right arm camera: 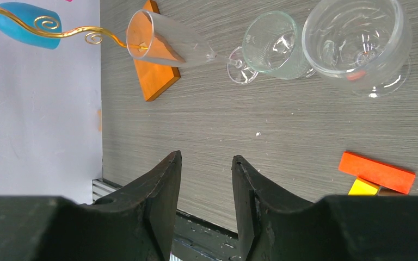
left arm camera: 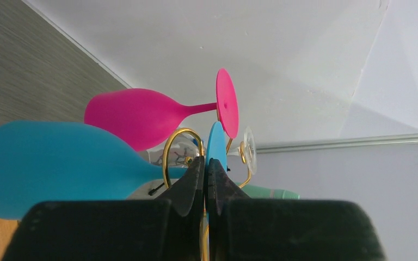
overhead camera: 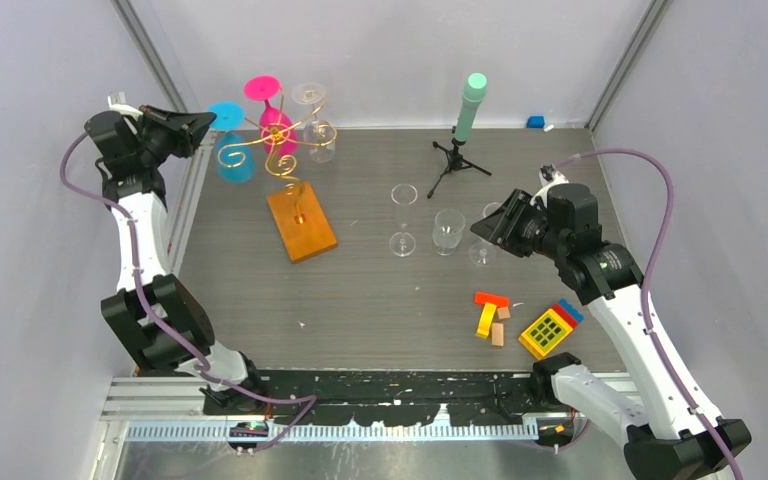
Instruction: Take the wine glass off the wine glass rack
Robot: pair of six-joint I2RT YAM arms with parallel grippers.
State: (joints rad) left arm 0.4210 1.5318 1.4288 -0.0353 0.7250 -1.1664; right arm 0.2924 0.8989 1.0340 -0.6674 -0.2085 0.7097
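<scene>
the danger here is at the wine glass rack (overhead camera: 282, 150): if the left gripper (left arm camera: 206, 166) pulls the blue wine glass (overhead camera: 235, 160) sideways and not along the gold arm, the round foot can catch on the curl and drag the light stand, and the pink glass (overhead camera: 278, 130) hanging just beside it may be knocked off. the left fingers are pressed together right at the edge of the flat round foot, but i cannot tell if the foot is really pinched between them (a smooth foot could slip out). the right gripper (right arm camera: 206, 163) is parted and holds nothing, over the table (overhead camera: 360, 300), well apart from the rack. the blue glass hangs upside down at the left side of the rack, opaque, with a long rounded bowl.
</scene>
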